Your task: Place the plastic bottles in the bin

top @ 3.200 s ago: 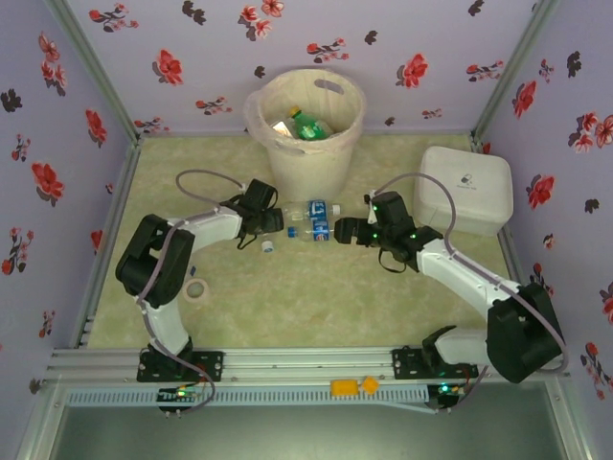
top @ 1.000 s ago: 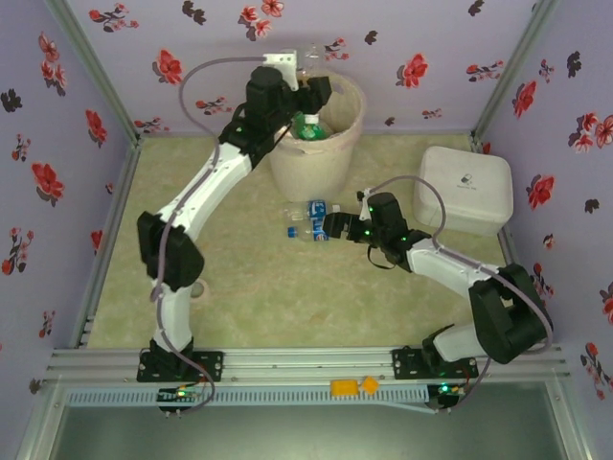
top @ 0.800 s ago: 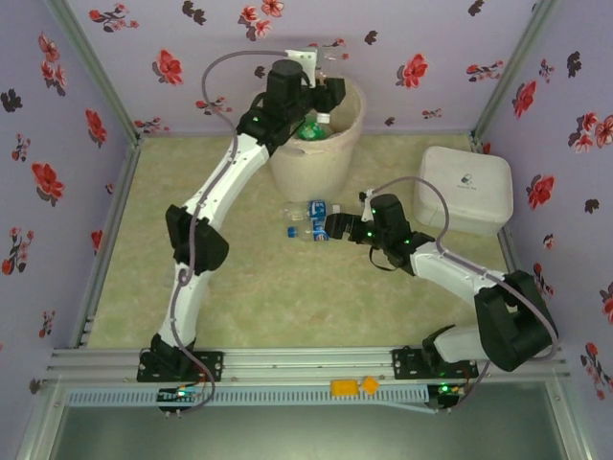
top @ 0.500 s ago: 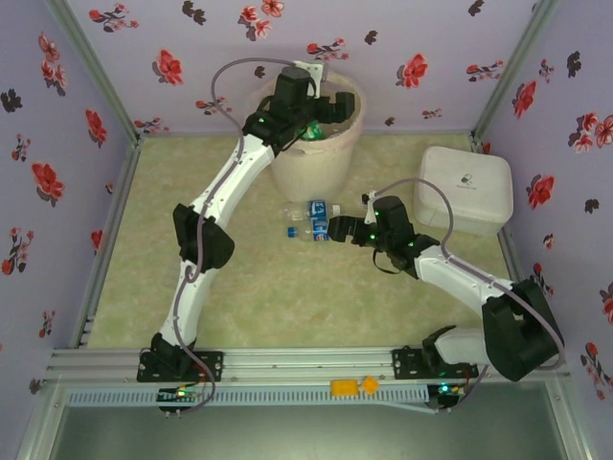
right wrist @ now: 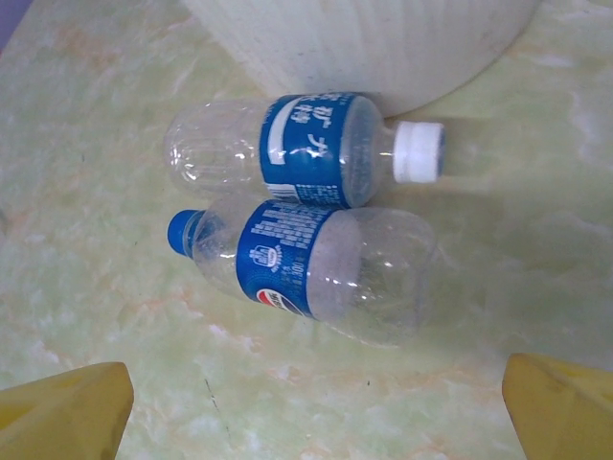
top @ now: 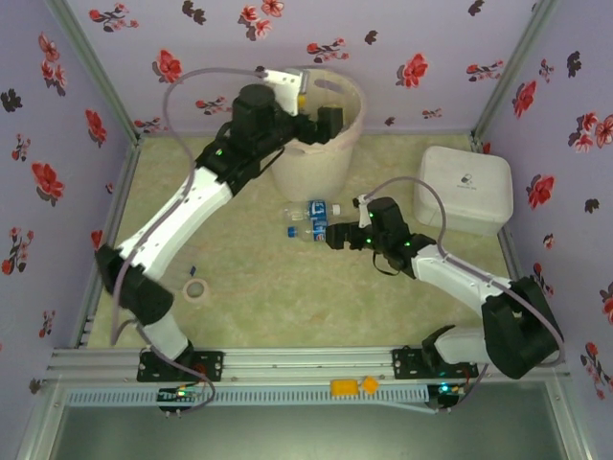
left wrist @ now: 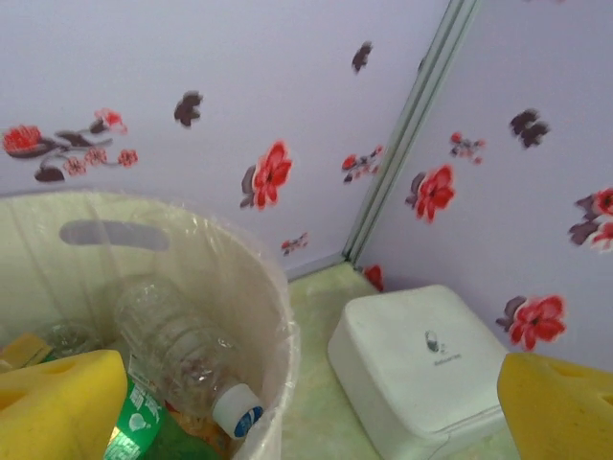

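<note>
- Over the far-middle of the table, the left gripper [top: 326, 125] hangs at the bin's [top: 316, 165] mouth. Its yellow pads [left wrist: 62, 407] are spread wide with nothing between them, a stance suited to dropping into it.
- Inside the bin lie a clear bottle [left wrist: 177, 345] and a green bottle [left wrist: 144, 426].
- Just near of the bin, two blue-labelled bottles lie touching: the white-capped bottle [right wrist: 297, 149] by the bin's base, the blue-capped bottle [right wrist: 306, 264] nearer.
- The right gripper [top: 332, 235] faces them from the right, fingers parted and empty, seemingly lined up for a grasp.
</note>
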Action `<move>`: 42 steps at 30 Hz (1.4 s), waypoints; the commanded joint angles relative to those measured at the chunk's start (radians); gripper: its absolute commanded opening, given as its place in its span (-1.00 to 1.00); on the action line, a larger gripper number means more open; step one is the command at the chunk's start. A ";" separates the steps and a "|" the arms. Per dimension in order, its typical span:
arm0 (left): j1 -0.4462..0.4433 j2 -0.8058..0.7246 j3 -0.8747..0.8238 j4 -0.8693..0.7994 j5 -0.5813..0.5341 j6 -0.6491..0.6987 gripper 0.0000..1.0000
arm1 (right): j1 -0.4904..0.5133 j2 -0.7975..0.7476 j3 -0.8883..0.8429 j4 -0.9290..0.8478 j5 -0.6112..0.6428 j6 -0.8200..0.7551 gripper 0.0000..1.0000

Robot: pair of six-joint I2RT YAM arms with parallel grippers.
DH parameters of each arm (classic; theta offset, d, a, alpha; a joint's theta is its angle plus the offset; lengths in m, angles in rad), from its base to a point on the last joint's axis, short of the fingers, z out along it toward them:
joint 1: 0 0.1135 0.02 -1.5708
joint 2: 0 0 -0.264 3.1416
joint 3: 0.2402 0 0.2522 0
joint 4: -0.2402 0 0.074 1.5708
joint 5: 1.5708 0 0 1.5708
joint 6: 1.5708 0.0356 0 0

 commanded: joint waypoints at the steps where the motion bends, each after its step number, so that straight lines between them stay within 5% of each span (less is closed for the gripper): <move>1: 0.006 -0.131 -0.206 0.162 -0.048 0.013 1.00 | 0.034 0.067 0.084 -0.031 0.008 -0.127 0.99; 12: 0.098 -0.551 -0.909 0.228 -0.353 -0.161 1.00 | 0.084 0.353 0.353 -0.158 0.018 -0.315 0.99; 22: 0.243 -0.819 -1.376 0.167 -0.356 -0.528 1.00 | 0.086 0.487 0.420 -0.149 -0.005 -0.347 0.99; 42: 0.279 -0.711 -1.413 0.290 -0.268 -0.586 1.00 | 0.178 0.506 0.332 -0.192 0.053 -0.315 0.85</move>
